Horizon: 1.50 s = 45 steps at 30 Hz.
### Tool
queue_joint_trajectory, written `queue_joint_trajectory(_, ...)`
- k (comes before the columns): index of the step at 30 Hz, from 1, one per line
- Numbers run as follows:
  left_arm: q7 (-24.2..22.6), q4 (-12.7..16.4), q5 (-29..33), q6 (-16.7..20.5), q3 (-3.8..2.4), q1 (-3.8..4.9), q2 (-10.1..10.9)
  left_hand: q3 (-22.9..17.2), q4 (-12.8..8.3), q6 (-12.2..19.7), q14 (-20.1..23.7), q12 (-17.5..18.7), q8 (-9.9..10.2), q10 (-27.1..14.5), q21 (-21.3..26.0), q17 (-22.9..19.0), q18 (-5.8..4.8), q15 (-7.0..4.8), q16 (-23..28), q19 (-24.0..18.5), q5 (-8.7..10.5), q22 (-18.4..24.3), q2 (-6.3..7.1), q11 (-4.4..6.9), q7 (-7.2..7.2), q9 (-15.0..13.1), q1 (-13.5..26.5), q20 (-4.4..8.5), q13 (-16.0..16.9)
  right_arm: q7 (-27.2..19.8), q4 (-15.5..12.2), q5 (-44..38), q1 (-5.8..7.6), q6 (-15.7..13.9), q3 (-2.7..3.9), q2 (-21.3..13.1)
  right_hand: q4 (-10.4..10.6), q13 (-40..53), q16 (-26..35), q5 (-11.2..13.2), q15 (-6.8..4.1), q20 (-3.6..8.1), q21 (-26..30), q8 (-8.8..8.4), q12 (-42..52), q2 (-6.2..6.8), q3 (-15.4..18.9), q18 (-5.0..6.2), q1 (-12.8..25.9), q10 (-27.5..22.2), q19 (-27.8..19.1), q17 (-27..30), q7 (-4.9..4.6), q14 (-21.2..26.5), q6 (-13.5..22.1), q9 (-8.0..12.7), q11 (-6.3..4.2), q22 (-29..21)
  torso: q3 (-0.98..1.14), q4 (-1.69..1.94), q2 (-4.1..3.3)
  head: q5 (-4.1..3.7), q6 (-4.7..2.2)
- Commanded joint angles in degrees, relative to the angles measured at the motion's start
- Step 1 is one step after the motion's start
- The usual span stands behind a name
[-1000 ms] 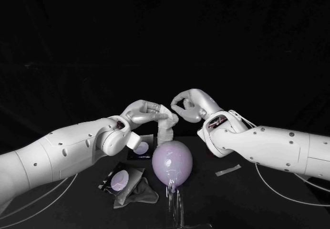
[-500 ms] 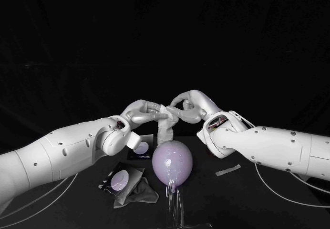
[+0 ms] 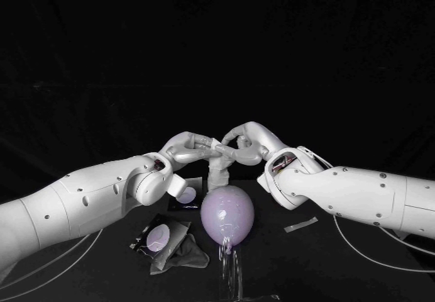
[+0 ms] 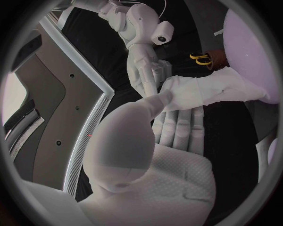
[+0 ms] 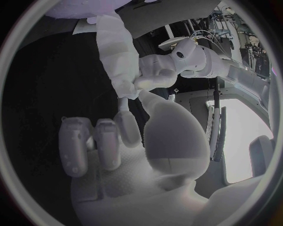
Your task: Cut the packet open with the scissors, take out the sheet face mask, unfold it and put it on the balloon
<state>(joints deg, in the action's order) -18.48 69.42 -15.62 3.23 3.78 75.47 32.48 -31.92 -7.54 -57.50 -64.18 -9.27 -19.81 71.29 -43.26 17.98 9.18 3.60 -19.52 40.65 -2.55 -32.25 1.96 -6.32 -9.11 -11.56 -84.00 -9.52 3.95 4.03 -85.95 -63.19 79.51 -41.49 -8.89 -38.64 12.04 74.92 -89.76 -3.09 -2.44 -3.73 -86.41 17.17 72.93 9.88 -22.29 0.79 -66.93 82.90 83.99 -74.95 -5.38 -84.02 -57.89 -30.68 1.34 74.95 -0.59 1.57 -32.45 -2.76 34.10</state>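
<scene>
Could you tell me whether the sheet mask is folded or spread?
Folded: the white sheet face mask hangs as a narrow strip, held by left hand and right hand.

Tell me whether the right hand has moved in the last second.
Yes. Against the still balloon, the right hand shifted toward the left hand, up to the sheet mask.

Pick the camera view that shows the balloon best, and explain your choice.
The head view: the balloon appears whole there, a lilac oval under the sheet face mask. The left wrist view catches one curved side of it, and the right wrist view a strip at the circle's rim.
</scene>
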Motion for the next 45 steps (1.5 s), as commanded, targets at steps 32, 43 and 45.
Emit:
queue_joint_trajectory(32,-0.5,0.1,-0.2,0.4,-0.08,0.11,0.1,-0.2,-0.4,-0.3,-0.1,-0.1,0.3,1.0,-0.4,0.2,0.97,-0.42,-0.3,-0.4,-0.19,-0.2,-0.46,0.72,-0.05,0.0,0.2,-0.09,0.0,-4.2,-0.1,4.6,-0.01,-4.6,0.07,-1.2,-7.6,9.0,-0.2,0.3,-1.33,1.11,-2.7,4.32,5.0,-6.54,-9.6,-0.56,-9.8,2.6,5.5,-15.0,1.60,-6.0,-2.2,-1.8,-1.80,14.7,0.00,-0.05,0.02,-0.02,0.12)
queue_joint_trajectory(43,-0.4,0.0,-0.3,0.4,-0.07,0.11,0.2,-0.2,-0.4,-0.4,-0.2,-0.2,0.3,1.0,-0.5,0.2,0.98,-0.43,-0.3,-0.4,-0.19,-0.2,-0.45,0.76,0.01,0.0,0.2,-0.10,0.0,-5.3,-0.3,7.7,0.01,-4.7,0.19,-1.8,-7.7,8.9,-0.2,0.3,-1.33,1.13,-2.5,4.69,4.8,-6.32,-9.8,-0.52,-9.2,2.6,5.4,-15.0,1.59,-6.0,-2.0,-2.0,-1.79,14.7,0.02,-0.06,0.03,0.01,0.09)
queue_joint_trajectory(45,-0.4,0.0,-0.3,0.4,-0.06,0.11,0.2,-0.2,-0.4,-0.4,-0.2,-0.2,0.3,1.0,-0.5,0.2,0.98,-0.43,-0.3,-0.4,-0.19,-0.2,-0.45,0.76,0.01,0.0,0.2,-0.10,0.0,-5.6,-0.3,8.6,0.03,-4.7,0.23,-1.9,-7.5,8.7,-0.2,0.3,-1.31,1.13,-2.4,4.88,4.3,-6.29,-9.9,-0.48,-8.7,2.4,5.3,-15.0,1.57,-6.0,-1.8,-2.1,-1.76,14.6,0.01,-0.07,0.03,0.00,0.07)
